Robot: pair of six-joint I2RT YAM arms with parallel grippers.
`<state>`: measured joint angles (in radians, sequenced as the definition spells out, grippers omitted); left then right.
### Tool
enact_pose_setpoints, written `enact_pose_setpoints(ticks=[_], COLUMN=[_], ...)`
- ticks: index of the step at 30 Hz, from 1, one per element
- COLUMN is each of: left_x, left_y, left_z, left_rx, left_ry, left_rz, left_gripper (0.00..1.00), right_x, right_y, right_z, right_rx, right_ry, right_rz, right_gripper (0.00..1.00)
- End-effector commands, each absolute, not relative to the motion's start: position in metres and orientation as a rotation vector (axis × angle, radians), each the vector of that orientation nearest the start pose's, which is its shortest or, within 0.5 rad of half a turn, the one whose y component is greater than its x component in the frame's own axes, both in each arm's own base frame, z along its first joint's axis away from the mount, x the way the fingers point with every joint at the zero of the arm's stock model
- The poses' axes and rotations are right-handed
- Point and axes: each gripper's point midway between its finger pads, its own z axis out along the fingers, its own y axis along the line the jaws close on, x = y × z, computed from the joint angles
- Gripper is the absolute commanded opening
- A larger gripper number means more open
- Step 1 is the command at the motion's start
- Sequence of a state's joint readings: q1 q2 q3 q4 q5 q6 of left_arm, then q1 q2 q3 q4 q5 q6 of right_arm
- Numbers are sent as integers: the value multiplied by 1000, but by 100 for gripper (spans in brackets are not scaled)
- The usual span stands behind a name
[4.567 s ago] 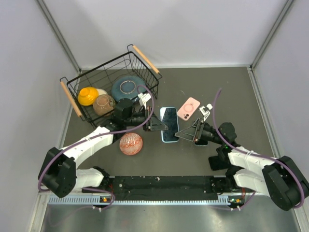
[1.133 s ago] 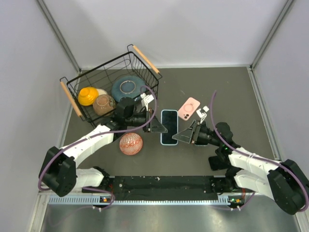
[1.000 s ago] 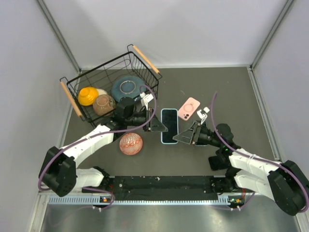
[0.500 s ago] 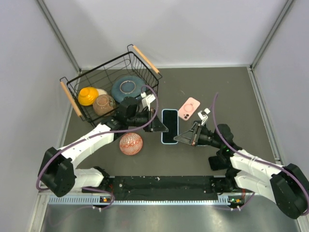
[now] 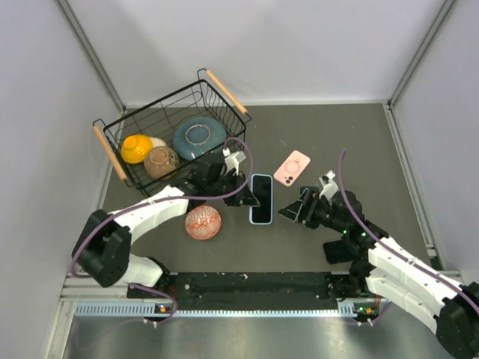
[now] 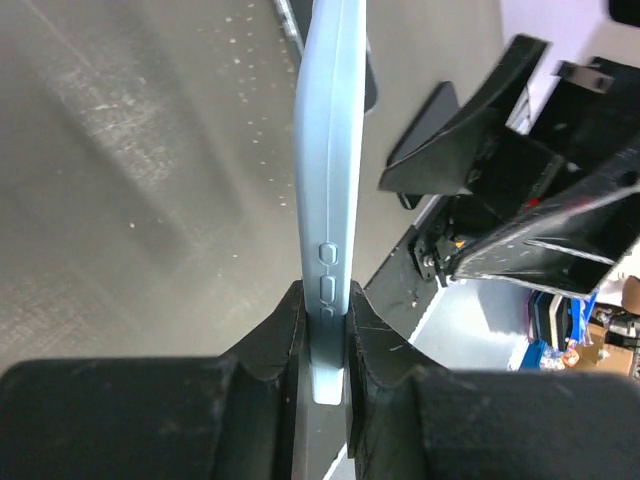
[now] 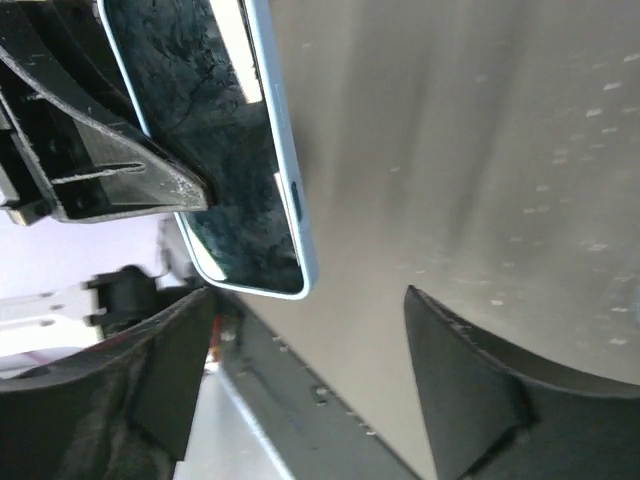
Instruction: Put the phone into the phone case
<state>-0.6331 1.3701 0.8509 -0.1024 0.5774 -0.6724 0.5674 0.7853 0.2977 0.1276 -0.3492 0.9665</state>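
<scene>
My left tool (image 6: 322,330) clamps the light-blue slab phone (image 6: 328,150), likely stiff and slick, across its faces; my right tool (image 7: 310,375) hangs released.

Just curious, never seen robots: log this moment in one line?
left end effector: shut on phone | right end effector: open | phone case: fitted around phone
</scene>
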Motion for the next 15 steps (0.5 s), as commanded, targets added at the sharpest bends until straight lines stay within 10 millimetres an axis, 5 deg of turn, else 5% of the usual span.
enact_pose_setpoints(ticks=[1, 5, 15], left_x=[237, 241, 245], left_y=[-318, -327, -342], left_z=[155, 137, 102], left_rx=[336, 318, 269], left_ry=[2355, 2409, 2496], left_rz=[-1310, -1326, -1387], left_gripper=[0, 0, 0], right_x=[197, 200, 207], right_y=[199, 186, 159], right_z=[123, 116, 101], right_rx=[133, 164, 244], right_ry=[2200, 2247, 2293], right_rz=[1002, 892, 719], right_gripper=[80, 98, 99])
